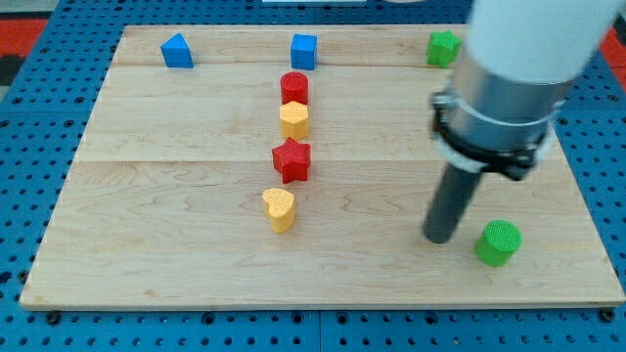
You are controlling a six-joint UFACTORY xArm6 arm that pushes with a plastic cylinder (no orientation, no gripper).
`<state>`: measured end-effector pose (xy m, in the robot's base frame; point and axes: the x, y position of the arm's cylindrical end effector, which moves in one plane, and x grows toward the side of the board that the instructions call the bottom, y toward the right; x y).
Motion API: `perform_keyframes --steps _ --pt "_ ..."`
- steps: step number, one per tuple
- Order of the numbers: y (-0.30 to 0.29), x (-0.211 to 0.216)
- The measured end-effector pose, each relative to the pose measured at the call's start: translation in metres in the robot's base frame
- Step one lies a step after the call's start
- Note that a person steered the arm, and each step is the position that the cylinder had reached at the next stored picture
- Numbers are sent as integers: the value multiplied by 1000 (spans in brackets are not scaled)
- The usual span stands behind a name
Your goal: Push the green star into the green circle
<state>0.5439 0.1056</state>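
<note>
The green star (443, 48) sits near the board's top edge, at the view's upper right, partly behind the arm. The green circle (499, 242) is a short green cylinder near the view's bottom right. My tip (439, 238) rests on the board just left of the green circle, with a small gap between them. The tip is far below the green star.
A blue block (177, 51) and a blue cube (304, 51) sit along the top edge. A red cylinder (294, 88), a yellow block (293, 120), a red star (291, 160) and a yellow heart (279, 209) form a column at the centre. The wooden board (147, 196) lies on a blue pegboard.
</note>
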Motion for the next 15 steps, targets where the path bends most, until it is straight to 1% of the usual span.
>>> perform_keyframes --steps 1,2,3,4,5,6,7,8,9,10,11,12,13,14,15 --pt "-23 -25" --pt "-24 -129" --pt "88 -198" --pt "136 -277" --pt "146 -321" --pt "52 -318" --pt "-2 -321" --pt "-2 -269" --pt "68 -237" --pt "42 -266" --pt "70 -183" --pt "82 -160" --pt "24 -208" --pt "108 -234" --pt "152 -174"
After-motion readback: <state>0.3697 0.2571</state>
